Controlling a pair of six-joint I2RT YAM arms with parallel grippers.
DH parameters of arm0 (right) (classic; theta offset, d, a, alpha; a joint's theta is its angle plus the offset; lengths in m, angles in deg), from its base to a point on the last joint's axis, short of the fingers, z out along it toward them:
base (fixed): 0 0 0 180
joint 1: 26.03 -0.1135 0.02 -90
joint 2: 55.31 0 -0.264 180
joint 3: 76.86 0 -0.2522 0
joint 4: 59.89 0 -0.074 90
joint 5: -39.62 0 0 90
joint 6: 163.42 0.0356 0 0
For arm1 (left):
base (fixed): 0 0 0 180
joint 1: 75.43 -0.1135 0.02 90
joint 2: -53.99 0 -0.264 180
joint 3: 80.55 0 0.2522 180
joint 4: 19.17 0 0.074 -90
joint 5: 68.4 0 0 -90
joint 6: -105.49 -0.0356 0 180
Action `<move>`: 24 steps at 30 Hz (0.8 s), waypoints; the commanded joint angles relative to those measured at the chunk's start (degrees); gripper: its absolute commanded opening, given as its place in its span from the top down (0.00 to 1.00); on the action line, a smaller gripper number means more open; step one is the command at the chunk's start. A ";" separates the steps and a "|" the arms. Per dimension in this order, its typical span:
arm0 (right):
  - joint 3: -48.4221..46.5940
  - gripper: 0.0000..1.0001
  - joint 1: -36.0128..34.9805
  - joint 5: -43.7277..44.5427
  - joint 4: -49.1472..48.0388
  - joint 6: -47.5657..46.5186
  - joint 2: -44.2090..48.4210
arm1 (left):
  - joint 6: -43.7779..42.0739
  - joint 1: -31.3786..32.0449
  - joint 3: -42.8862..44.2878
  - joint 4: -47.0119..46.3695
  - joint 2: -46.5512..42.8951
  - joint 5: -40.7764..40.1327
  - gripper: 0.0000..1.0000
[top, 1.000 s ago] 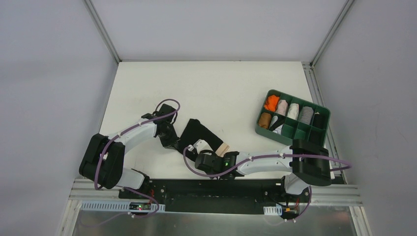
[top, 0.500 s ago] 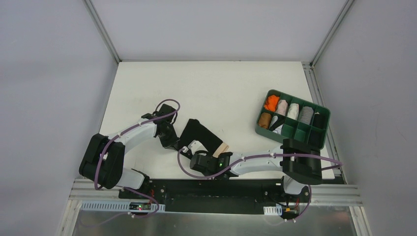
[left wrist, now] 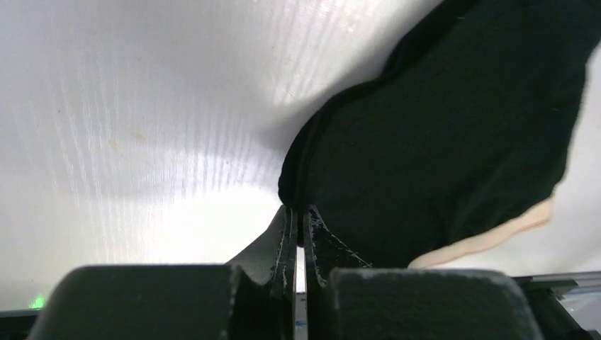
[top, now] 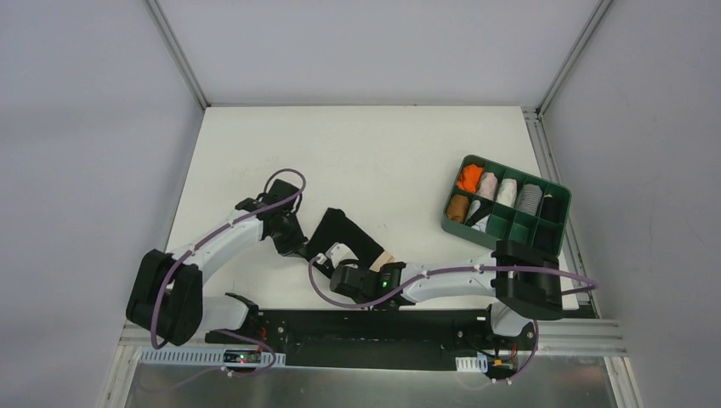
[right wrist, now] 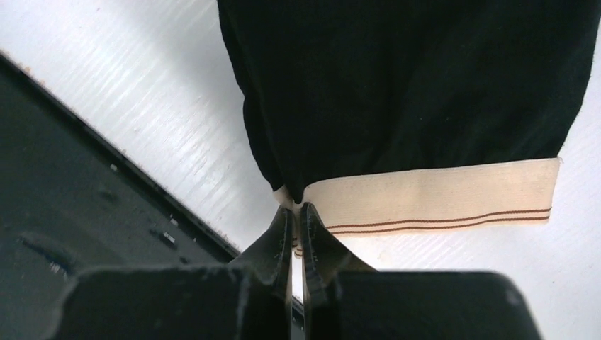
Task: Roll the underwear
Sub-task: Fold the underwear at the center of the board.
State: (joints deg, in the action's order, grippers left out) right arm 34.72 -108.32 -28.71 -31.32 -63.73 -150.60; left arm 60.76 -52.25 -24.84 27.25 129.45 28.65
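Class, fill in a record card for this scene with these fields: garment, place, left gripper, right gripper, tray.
garment: black underwear with a beige waistband, not yet rolled
place: lying on the table, towards its near edge
left gripper: shut on the underwear's black edge
right gripper: shut on a corner of the waistband
tray: green, on the right, holding rolled garments

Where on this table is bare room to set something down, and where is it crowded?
Free: the far half of the table, from its back edge to the underwear and green tray. Crowded: the near edge, where the left arm and right arm meet at it.
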 commanded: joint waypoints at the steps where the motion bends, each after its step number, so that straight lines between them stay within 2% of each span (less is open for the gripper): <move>1: -0.66 1.00 -0.26 -4.78 4.96 -0.77 4.89 | 1.64 -0.15 -0.88 3.89 -6.39 1.11 1.00; 8: -1.62 1.00 -0.38 -6.15 6.81 -0.13 9.53 | 3.81 -0.15 -0.63 5.66 -11.62 2.61 1.00; 14: -2.47 1.00 1.15 -8.06 6.46 0.05 13.15 | 3.73 -0.15 4.79 7.21 -10.24 2.92 1.00; 24: 0.18 1.00 11.15 -24.34 0.84 5.52 15.85 | 3.62 -0.15 13.23 6.97 -2.79 1.76 1.00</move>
State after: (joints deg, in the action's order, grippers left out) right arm 34.53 -100.58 -43.96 -26.66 -61.76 -137.75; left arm 64.13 -52.23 -16.01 33.48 124.30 31.38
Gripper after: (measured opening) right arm 0.022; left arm 0.022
